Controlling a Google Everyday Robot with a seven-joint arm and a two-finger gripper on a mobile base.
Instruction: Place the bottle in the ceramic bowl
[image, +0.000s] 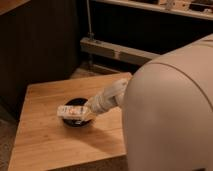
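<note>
The bottle (71, 111) is small, clear, with a whitish label, and lies sideways in my gripper (86, 111). My gripper is shut on the bottle and holds it just over the ceramic bowl (76, 121). The bowl is round, glossy and black, and sits on the wooden table (50, 145) left of centre. The bottle and gripper hide most of the bowl's inside. My pale arm (110, 97) reaches in from the right.
My large pale body (175, 110) fills the right side and hides the table's right edge. A dark wall and a metal rail (115, 50) stand behind the table. The floor drops off at the table's left and front edges.
</note>
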